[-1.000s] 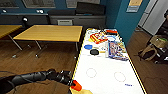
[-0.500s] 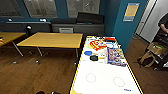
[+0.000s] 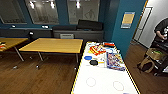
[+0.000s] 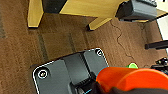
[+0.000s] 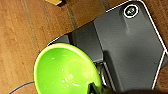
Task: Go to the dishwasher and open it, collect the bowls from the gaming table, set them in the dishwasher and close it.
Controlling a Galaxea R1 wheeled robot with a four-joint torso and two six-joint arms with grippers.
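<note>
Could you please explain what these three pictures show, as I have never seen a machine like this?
It is a wheeled robot with two arms. The wide picture comes from a camera high on it, looking over the gaming table, a white top with a yellow edge carrying colourful boxes and a blue disc. A person stands at the right. The other two pictures come from cameras on the wrists, looking down at wooden floor. The right end effector grips a green bowl by its rim. An orange bowl sits at the left wrist.

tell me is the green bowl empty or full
Empty: in the right wrist view the green bowl shows a bare glossy inside with only light reflections.
</note>
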